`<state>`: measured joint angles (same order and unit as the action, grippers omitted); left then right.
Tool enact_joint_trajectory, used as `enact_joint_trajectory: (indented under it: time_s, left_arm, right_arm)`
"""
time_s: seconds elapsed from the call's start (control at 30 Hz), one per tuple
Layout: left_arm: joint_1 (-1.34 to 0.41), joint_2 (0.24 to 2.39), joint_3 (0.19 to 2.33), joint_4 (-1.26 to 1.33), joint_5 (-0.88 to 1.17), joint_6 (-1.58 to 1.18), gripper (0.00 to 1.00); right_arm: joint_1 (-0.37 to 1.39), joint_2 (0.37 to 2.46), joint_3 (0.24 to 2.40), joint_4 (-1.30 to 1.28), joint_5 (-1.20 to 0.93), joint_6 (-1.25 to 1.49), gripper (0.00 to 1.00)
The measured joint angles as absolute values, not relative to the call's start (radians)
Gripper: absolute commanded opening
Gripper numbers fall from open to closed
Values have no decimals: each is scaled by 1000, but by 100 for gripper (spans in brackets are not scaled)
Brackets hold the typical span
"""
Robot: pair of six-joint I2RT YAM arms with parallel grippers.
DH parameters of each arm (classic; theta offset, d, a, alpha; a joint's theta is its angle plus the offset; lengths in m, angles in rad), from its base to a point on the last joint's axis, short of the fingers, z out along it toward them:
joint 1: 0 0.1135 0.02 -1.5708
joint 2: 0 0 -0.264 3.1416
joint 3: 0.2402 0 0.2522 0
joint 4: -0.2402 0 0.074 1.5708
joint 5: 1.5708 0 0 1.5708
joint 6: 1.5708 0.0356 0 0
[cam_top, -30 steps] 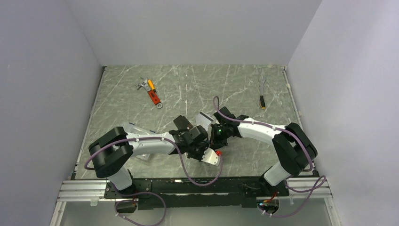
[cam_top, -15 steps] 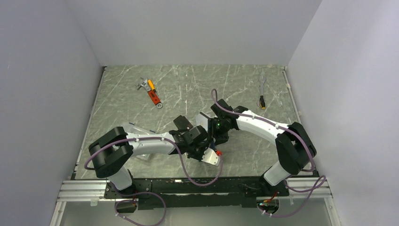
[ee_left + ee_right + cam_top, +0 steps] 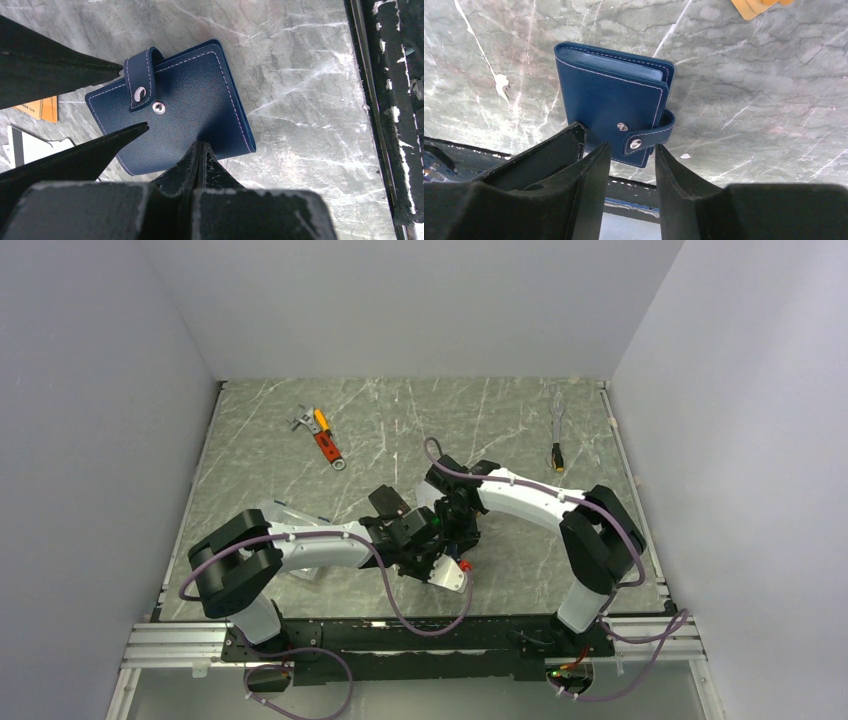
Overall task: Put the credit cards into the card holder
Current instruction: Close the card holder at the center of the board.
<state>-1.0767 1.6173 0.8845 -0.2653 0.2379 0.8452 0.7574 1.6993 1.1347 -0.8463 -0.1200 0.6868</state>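
- Navy-blue card holder (image 3: 190, 100) is lying closed and flat on the grey marbled table (image 3: 310, 75), filling the centre of the left wrist view. Its snap tab (image 3: 140, 80) is folding over the upper left edge, with its stud sitting beside the cover's stud, not on it.
- Left pincer (image 3: 200, 150) is pointing up from the bottom of that frame, fingers together, with the tips lying over the holder's lower edge. Contact cannot be told.
- Right pincer (image 3: 631, 147) is standing with fingers apart at the bottom of the right wrist view, one on each side of the snap tab, gripping nothing.
- Orange-gold card (image 3: 44, 108) and silver-white card (image 3: 35, 145) are lying at the left edge of the left wrist view, near the holder and outside it.
- Orange-handled wrench (image 3: 325, 443) is lying in the upper left of the top view, well apart.
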Motion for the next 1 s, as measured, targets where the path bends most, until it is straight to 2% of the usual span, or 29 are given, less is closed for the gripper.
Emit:
enact_joint_trajectory:
  time_s: [0.13,0.3,0.4,1.0]
  left_arm:
    - [-1077,1615,884,-268,237,846,0]
    - [-1077,1614,884,-270,236,849,0]
    - [-1077,1614,884,-270,236,849,0]
    - [-1077,1611,881,-269,230,852,0]
  right_arm:
    - [764,1710,1147,-857,-107,686,34]
    - [774,1733,1159,-871,-101,687,40]
    - [783,1740,1162,-875,-100,687,40]
    - [796,1755,1168,-882,-78,701,15]
